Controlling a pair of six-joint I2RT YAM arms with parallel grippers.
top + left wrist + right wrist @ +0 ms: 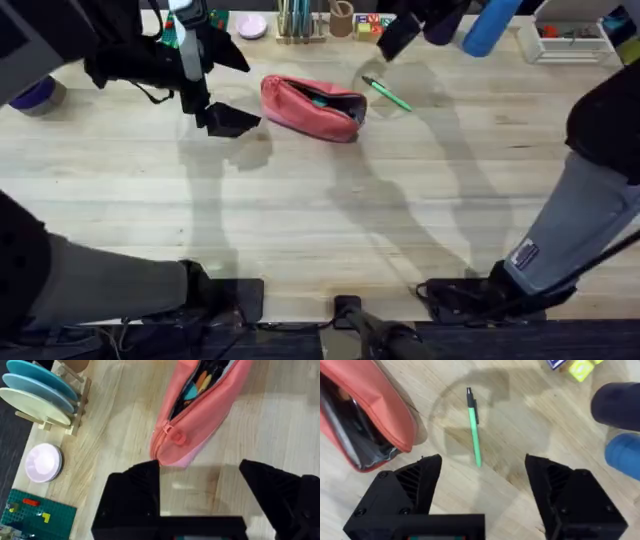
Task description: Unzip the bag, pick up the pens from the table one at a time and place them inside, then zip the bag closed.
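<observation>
The pink bag [312,107] lies on the wooden table [330,220] toward the far side, near the middle, with its zipper drawn open along the top so that a dark lining and a few coloured items show inside. In the left wrist view the bag [200,410] runs away from the camera, its small pink pull tab [176,436] sitting at the closed near end. The left gripper [228,121] hangs just left of the bag, low over the table, its 2 black fingers spread apart and holding nothing; in its own view the left gripper [199,476] has bare wood between the fingers, with the bag's end just beyond them. 1 green pen [387,95] lies flat on the table just right of the bag, apart from it, at a slant. The right gripper [400,35] is raised over the far edge of the table, beyond the pen; in its own view the right gripper [482,472] is spread wide and empty, with the pen [474,434] lying beyond the gap between its fingers, dark tip pointing away, and the open mouth of the bag [370,415] off to one side.
</observation>
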